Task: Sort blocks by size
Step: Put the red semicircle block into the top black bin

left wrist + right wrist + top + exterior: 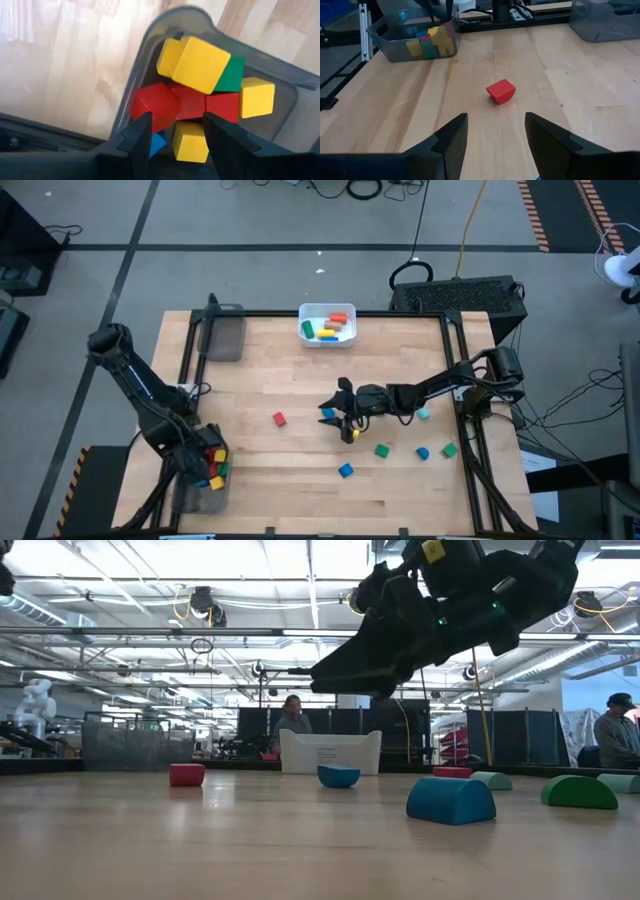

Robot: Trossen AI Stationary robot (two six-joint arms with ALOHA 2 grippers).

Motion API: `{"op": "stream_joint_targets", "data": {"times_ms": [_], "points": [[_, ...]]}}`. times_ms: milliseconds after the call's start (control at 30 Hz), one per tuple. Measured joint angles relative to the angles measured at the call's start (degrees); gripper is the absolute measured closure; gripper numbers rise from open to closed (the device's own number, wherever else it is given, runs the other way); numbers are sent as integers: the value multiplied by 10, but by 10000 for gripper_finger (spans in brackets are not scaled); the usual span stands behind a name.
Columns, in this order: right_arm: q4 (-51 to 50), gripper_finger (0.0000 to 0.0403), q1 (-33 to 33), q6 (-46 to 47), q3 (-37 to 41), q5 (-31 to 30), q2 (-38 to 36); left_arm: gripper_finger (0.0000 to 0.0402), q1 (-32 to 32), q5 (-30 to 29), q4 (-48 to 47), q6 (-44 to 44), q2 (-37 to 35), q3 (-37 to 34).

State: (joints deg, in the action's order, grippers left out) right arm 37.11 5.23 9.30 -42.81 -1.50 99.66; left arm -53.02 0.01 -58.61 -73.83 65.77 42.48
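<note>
My left gripper [177,135] hangs open over the grey tray [192,492] at the table's front left. The tray holds several red, yellow, green and blue cubes [200,85]. My right gripper [496,132] is open and empty above mid-table [338,412], pointing toward the table's left edge at a lone red block [500,91] that lies on the wood [279,419]. A blue block [327,416] lies close under that gripper. Green and blue blocks [382,450] [423,452] [449,449] [345,470] lie scattered at the front right.
A white bin [328,325] with several longer blocks stands at the far edge. A second grey tray [225,332] sits at the far left. A pale teal block [424,414] lies beside the right arm. Bare wood stretches between the red block and the front-left tray. People stand beyond the table [291,720].
</note>
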Motion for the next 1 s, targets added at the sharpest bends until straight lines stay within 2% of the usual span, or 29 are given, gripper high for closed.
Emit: {"op": "stream_joint_targets", "data": {"times_ms": [300,567,700,867,1000], "points": [[-88,218,-1,4,-55,0,0,224,56,-8,1,66,-37,0],[-107,218,-4,-30,-87,1,3,224,108,-93,4,161,-56,0],[-111,218,-8,-40,-114,31,40,224,132,-141,15,217,-56,1],[-110,218,-8,-58,-183,36,119,224,158,-149,37,240,-56,1],[-161,218,-13,-86,-257,44,175,224,174,-174,48,279,-56,1]]}}
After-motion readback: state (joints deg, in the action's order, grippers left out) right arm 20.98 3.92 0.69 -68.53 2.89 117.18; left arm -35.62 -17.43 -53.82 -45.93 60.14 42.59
